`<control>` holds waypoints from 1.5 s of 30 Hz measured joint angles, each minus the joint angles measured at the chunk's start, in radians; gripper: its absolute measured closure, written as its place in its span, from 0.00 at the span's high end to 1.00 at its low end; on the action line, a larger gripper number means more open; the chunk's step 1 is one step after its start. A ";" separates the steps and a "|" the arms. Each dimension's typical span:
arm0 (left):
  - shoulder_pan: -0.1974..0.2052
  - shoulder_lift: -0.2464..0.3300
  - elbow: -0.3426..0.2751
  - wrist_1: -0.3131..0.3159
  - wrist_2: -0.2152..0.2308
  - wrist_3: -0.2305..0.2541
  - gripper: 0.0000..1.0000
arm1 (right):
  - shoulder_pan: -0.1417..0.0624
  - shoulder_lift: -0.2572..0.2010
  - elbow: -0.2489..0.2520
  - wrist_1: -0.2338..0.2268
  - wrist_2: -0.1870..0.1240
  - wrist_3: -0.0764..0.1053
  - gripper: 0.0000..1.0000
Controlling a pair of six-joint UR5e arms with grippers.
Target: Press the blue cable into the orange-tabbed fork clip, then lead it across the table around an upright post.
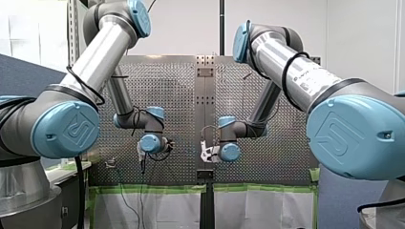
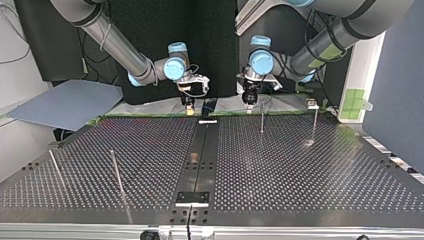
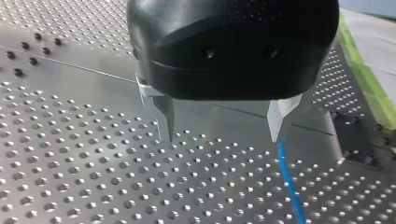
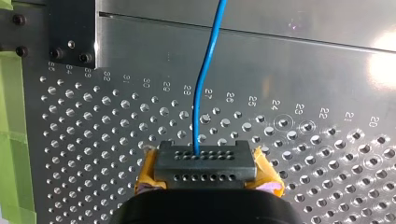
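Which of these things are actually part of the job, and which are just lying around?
Part of the job:
blue cable
right tool, holding a black block that the cable runs into
left tool, open
posts
small fixture, possibly the clip; too small to tell

Just lying about:
grey-blue sheet
green tape

A robotics lab: two robot arms (image 1: 102, 52) reach over a perforated metal table (image 2: 300, 170).
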 joint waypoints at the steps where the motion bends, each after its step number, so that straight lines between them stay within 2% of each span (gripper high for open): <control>1: -0.001 -0.004 0.000 -0.006 0.000 0.001 1.00 | 0.000 0.000 0.000 0.000 0.000 0.000 0.00; 5: -0.005 -0.029 0.003 -0.020 -0.002 0.016 1.00 | 0.000 0.000 0.000 0.000 0.000 0.000 0.00; 9: -0.008 -0.060 0.007 -0.009 -0.010 0.026 1.00 | 0.000 0.000 0.000 0.002 -0.001 -0.001 0.00; 15: -0.009 -0.103 0.043 -0.003 -0.046 0.026 1.00 | 0.000 0.000 0.000 0.005 -0.002 -0.005 0.00; 25: -0.014 -0.111 0.090 -0.003 -0.102 0.025 1.00 | 0.000 0.000 0.000 0.006 -0.002 -0.009 0.00; 38: -0.017 -0.112 0.096 -0.003 -0.096 0.030 1.00 | -0.003 0.000 0.000 0.006 -0.002 -0.009 0.00; 39: -0.017 -0.112 0.096 -0.003 -0.093 0.031 0.93 | -0.003 0.000 0.000 0.006 -0.002 -0.009 0.00; 40: -0.017 -0.112 0.096 -0.003 -0.091 0.032 0.93 | -0.003 0.000 0.000 0.006 -0.002 -0.009 0.00; 42: -0.017 -0.112 0.096 -0.004 -0.089 0.040 0.63 | -0.003 0.000 0.000 0.006 -0.002 -0.009 0.00; 43: -0.017 -0.112 0.096 -0.004 -0.090 0.045 0.63 | -0.003 0.000 0.000 0.006 -0.002 -0.009 0.00; 45: -0.019 -0.112 0.096 -0.007 -0.096 0.059 0.22 | -0.003 0.000 0.000 0.007 -0.002 -0.010 0.00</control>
